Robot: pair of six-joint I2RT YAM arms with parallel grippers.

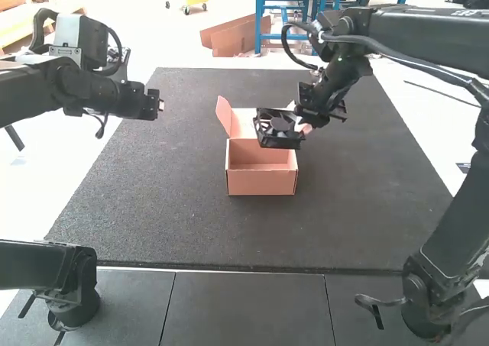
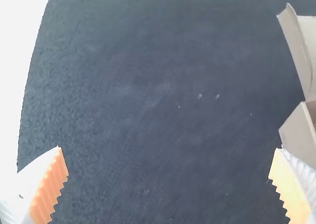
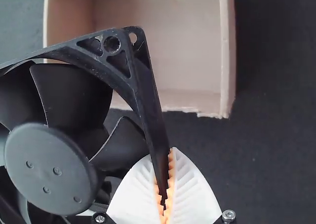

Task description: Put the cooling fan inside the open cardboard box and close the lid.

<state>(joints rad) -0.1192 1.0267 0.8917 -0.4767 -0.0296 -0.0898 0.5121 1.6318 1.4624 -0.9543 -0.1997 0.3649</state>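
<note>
Cooling fan (image 1: 279, 128): black, square frame, held clear of the tabletop and tilted, above the far right rim of the cardboard box (image 1: 261, 166). Not yet inside. In the right wrist view the fan's hub and blades face the camera, with the box's pale interior beyond the frame's upper corner. Right gripper (image 1: 309, 124) has the fan by one thin edge of its frame. The white ribbed fingers (image 3: 192, 194) are nearly together, with only the frame's wall between the orange pads (image 3: 170, 169). Box: brown, open at the top, nothing visible inside. It sits about the middle of the tabletop on the black mat (image 1: 153, 193). Its lid flap (image 1: 225, 115) stands up at the far left corner of the opening. The right arm comes in from the right edge of the tabletop, wrist bent down toward the box. Left gripper (image 1: 157, 104): toward the left edge of the tabletop, well apart from the box, raised over bare mat. Its fingers (image 2: 42, 189) are spread wide and hold nothing. The left wrist view shows the box's wall and flap at one side, not touching that gripper.
</note>
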